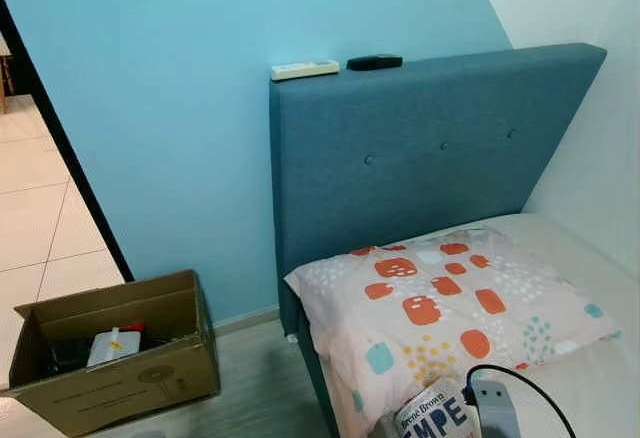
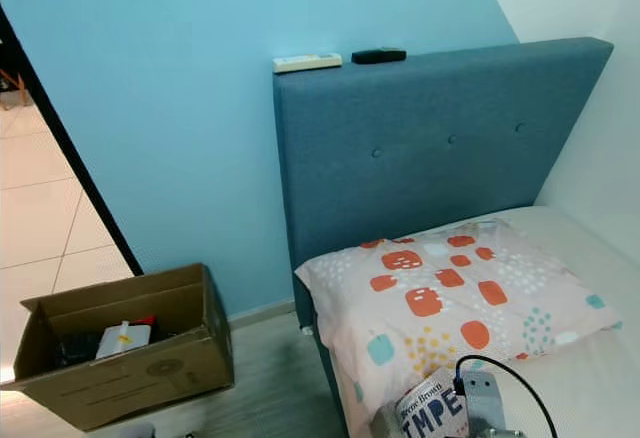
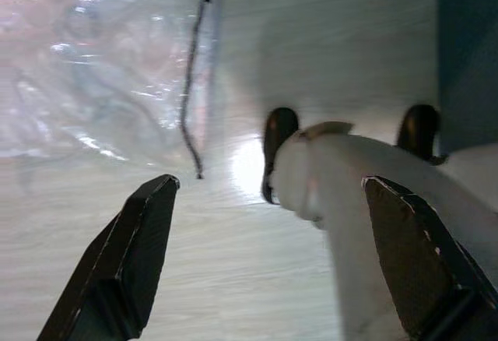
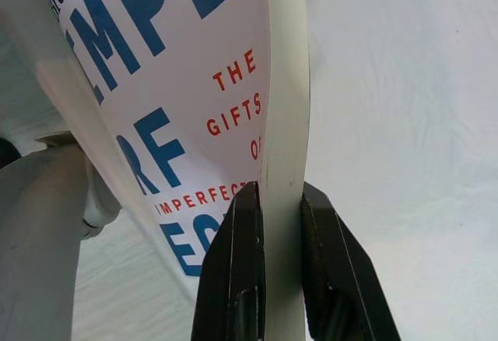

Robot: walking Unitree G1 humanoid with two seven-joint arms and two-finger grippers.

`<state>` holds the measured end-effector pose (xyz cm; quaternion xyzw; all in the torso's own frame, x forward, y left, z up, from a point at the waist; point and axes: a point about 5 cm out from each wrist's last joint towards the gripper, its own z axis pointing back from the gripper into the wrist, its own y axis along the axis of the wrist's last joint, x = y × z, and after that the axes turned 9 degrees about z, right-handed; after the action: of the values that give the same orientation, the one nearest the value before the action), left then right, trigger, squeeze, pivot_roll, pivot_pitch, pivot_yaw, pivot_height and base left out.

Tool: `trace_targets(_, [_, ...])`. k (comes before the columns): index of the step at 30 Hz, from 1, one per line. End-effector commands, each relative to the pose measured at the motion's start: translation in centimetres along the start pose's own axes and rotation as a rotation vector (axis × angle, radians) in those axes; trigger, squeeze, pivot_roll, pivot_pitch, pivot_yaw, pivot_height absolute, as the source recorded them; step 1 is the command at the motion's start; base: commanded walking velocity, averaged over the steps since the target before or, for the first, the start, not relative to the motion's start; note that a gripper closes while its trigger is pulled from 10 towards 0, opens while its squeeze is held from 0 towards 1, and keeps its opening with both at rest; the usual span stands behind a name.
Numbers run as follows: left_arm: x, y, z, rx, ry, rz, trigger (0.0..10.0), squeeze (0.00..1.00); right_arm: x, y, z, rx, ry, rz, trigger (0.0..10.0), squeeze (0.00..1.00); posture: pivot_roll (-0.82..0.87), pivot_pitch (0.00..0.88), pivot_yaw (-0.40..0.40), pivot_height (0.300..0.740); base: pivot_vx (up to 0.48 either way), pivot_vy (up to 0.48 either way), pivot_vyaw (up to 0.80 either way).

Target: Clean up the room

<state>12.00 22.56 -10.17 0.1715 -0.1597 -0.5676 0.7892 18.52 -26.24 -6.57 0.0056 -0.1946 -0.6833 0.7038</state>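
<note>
Matt woven cloth is covering the headboard (image 1: pixel 430 148); glossy paper book (image 4: pixel 194 107); rough cardboard box (image 1: pixel 110 363).

My right gripper (image 4: pixel 282 259) has its two black fingers (image 4: pixel 233 279) pinched on the white edge of a book (image 4: pixel 187 100), one finger on each side. The cover faces me at a slant, with big blue letters and smaller red words reading "THE GIFTS". Pale white bedding (image 4: pixel 405 123) lies behind it. A light grey rounded shape (image 4: pixel 39 232) sits beside the book; I cannot tell what it is.
</note>
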Motion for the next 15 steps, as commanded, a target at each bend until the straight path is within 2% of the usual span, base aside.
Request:
trace_targets(1, [-0.2,0.0,0.0,0.001,0.002,-0.012,10.0,0.0,0.2,-0.2,0.0,-0.001,-0.034,0.049,10.0,0.0,-0.02,0.036,-0.023,0.74,0.0,0.0,0.0])
trace_targets(2, [-0.2,0.1,0.0,0.003,0.001,-0.013,10.0,0.0,0.4,-0.1,0.0,0.005,-0.057,0.094,10.0,0.0,-0.01,0.036,-0.022,0.74,0.0,0.0,0.0])
trace_targets(4, [-0.1,0.1,0.0,0.005,0.001,-0.013,10.0,0.0,0.5,0.0,0.0,0.009,-0.074,0.127,10.0,0.0,-0.01,0.036,-0.022,0.74,0.0,0.0,0.0])
trace_targets(6, [-0.1,0.1,0.0,0.005,0.001,-0.013,10.0,0.0,0.5,0.0,0.0,0.009,-0.074,0.127,10.0,0.0,-0.01,0.036,-0.022,0.74,0.0,0.0,0.0])
trace_targets(7, [0.0,0.2,0.0,0.007,0.0,-0.013,10.0,0.0,0.7,0.1,0.0,0.017,-0.09,0.151,10.0,0.57,-0.01,0.037,-0.021,0.74,0.0,0.0,0.0])
trace_targets(8, [0.1,0.2,0.0,0.009,-0.002,-0.013,10.0,0.0,0.9,0.3,0.0,0.024,-0.104,0.157,10.0,0.95,-0.01,0.038,-0.021,0.74,0.0,0.0,0.0])
trace_targets(9, [0.1,0.2,0.0,0.009,-0.002,-0.013,10.0,0.0,0.9,0.3,0.0,0.024,-0.104,0.157,10.0,0.95,-0.01,0.038,-0.021,0.74,0.0,0.0,0.0])
trace_targets(10, [0.3,0.3,-0.1,0.01,-0.004,-0.013,10.0,0.0,1.1,0.4,0.1,0.028,-0.109,0.157,10.0,1.0,-0.02,0.039,-0.02,0.74,0.0,0.0,0.0])
trace_targets(15, [0.7,0.3,-0.1,0.01,-0.01,-0.013,10.0,0.0,1.4,0.3,0.1,0.021,-0.127,0.154,10.0,1.0,-0.02,0.037,-0.021,0.74,0.0,0.0,0.0])
